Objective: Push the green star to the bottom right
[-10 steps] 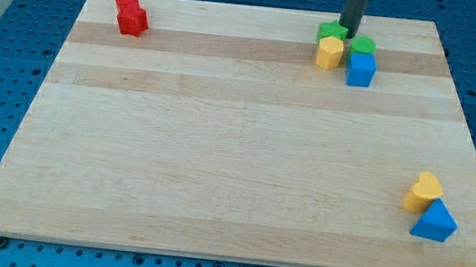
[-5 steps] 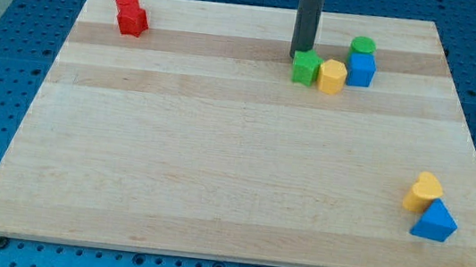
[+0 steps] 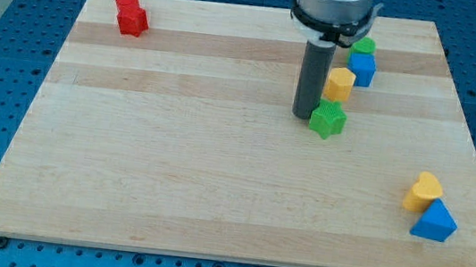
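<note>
Eight small blocks lie on the wooden board (image 3: 170, 180), and we have no jaws to open or close, only a straight dark rod. My tip (image 3: 303, 116) is down on the board, right of the middle and in the upper half. The green star (image 3: 328, 119) sits touching or just beside my tip, on the view's right of it and a shade lower.

Above and to the right of my tip, near the star but apart from it, stands a yellow block (image 3: 340, 83) whose shape we read as roughly hexagonal. Further up and right of that, a blue cube (image 3: 362, 69) rests just beside the yellow block, with a green cylinder (image 3: 363, 46) touching it on its upper side.

Well apart from my tip, towards the view's bottom right, a second yellow block (image 3: 423, 191) leans against a blue triangular block (image 3: 434, 221); the two touch. Far to the left of my tip, near the board's top left corner, two red blocks (image 3: 130, 13) sit pressed together, their shapes hard to tell apart.
</note>
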Robot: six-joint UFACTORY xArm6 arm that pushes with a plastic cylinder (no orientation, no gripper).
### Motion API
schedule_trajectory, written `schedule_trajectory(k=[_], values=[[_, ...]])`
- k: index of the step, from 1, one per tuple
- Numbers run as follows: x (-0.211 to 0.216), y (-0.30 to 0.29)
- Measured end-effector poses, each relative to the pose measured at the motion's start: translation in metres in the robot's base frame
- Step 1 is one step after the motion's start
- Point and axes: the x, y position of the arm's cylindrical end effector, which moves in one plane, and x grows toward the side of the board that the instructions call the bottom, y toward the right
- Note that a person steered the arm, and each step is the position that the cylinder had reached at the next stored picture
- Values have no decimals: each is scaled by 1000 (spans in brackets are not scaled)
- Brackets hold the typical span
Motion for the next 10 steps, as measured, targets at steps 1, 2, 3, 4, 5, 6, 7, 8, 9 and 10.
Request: schedule_trajectory(k=[1, 2, 3, 4, 5, 6, 7, 8, 9, 10], values=[[-5, 26], [-10, 49], [-3, 54], [23, 53], [59, 50], [92, 50], [113, 50], [119, 50], [122, 53], [122, 65]])
